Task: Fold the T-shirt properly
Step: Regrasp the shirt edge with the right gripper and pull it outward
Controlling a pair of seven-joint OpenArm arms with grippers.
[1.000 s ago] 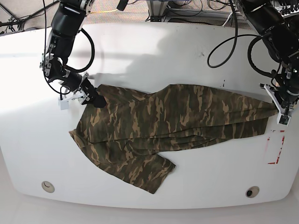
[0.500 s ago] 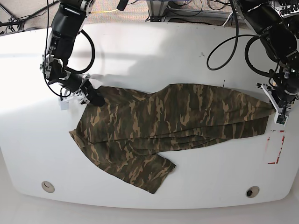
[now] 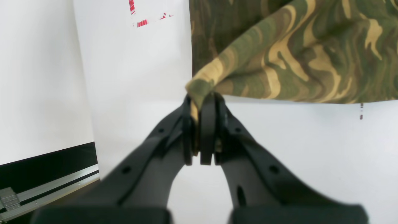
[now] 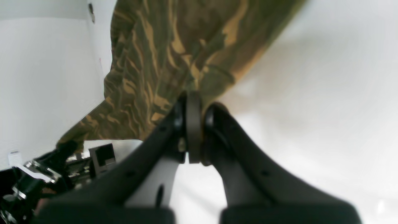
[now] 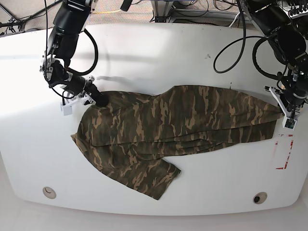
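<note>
Since a second ago, both hands have stayed almost in place, the cloth's top edge barely shifting. My left hand [image 3: 199, 124] is clamped on a corner of the T-shirt [image 5: 178, 120]; my right hand [image 4: 191, 124] pinches the opposite corner, with each arm reaching in from above. It lies stretched across the white worktop [image 5: 159, 57]. Red markings [image 5: 284, 151] near my left hand are unreadable.
</note>
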